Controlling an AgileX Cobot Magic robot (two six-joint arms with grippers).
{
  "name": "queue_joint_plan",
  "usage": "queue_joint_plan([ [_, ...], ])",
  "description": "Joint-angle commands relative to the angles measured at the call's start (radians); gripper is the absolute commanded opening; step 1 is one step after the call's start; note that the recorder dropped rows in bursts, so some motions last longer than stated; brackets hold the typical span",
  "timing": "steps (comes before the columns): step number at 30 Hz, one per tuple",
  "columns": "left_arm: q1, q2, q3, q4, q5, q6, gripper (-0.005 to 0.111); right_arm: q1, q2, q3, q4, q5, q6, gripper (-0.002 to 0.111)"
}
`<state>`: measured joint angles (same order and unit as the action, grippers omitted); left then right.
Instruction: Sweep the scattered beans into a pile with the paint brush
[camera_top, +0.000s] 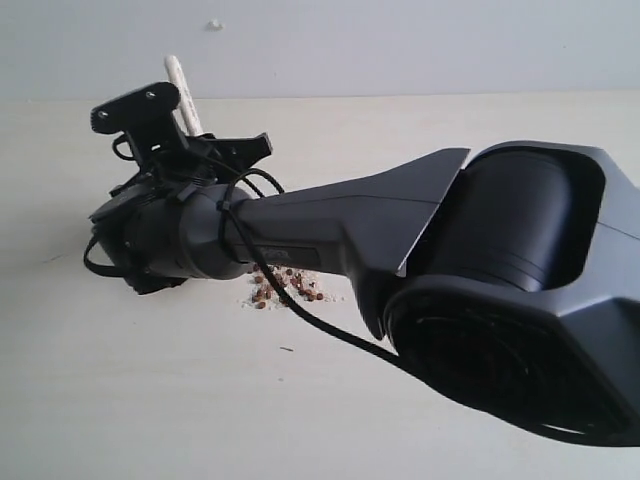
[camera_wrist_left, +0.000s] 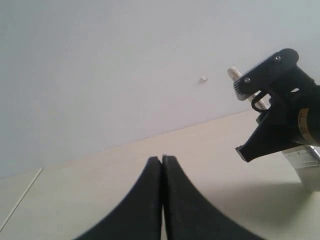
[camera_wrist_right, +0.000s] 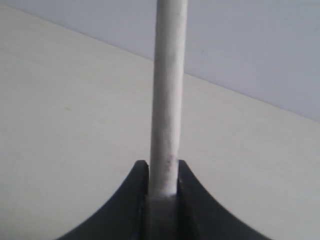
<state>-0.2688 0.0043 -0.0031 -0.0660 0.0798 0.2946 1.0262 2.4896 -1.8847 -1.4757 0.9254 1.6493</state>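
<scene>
The paint brush stands nearly upright, handle end up, bristles hidden behind the arm — my right gripper is clamped on its handle. The beans lie clustered on the pale bench under that arm, with a plain grey wall behind. Only the left wrist view shows my left gripper — closed, empty.

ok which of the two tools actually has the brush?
The right tool: its jaws are clamped on the paint brush handle. The left tool is shut with nothing between its jaws.
</scene>
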Motion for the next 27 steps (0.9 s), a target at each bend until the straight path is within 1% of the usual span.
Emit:
queue_joint_plan([
  [1, 0.001, -0.004, 0.003, 0.0, 0.001, -0.007, 0.0, 0.051, -0.058, -0.007, -0.076, -0.027, 0.027, 0.0],
  [3, 0.001, -0.004, 0.003, 0.0, 0.001, -0.007, 0.0, 0.067, -0.072, -0.007, -0.095, -0.032, 0.001, 0.0],
  [8, 0.001, -0.004, 0.003, 0.0, 0.001, -0.007, 0.0, 0.095, -0.079, -0.007, -0.058, -0.08, -0.164, 0.0],
  [14, 0.001, -0.004, 0.003, 0.0, 0.001, -0.007, 0.0, 0.095, -0.079, -0.007, 0.155, -0.239, -0.325, 0.0],
  [15, 0.001, -0.004, 0.003, 0.0, 0.001, -0.007, 0.0, 0.095, -0.079, -0.007, 0.228, -0.267, -0.388, 0.0],
  [16, 0.001, -0.004, 0.003, 0.0, 0.001, -0.007, 0.0, 0.095, -0.079, -0.007, 0.264, -0.269, -0.437, 0.0],
  [19, 0.001, -0.004, 0.003, 0.0, 0.001, -0.007, 0.0, 0.095, -0.08, -0.007, 0.435, -0.24, -0.682, 0.0],
  [20, 0.001, -0.004, 0.003, 0.0, 0.001, -0.007, 0.0, 0.095, -0.08, -0.007, 0.474, -0.24, -0.723, 0.0],
  [23, 0.001, -0.004, 0.003, 0.0, 0.001, -0.007, 0.0, 0.095, -0.081, -0.007, 0.474, -0.23, -0.731, 0.0],
  [27, 0.001, -0.004, 0.003, 0.0, 0.001, -0.007, 0.0, 0.087, -0.081, -0.007, 0.451, -0.141, -0.766, 0.0],
])
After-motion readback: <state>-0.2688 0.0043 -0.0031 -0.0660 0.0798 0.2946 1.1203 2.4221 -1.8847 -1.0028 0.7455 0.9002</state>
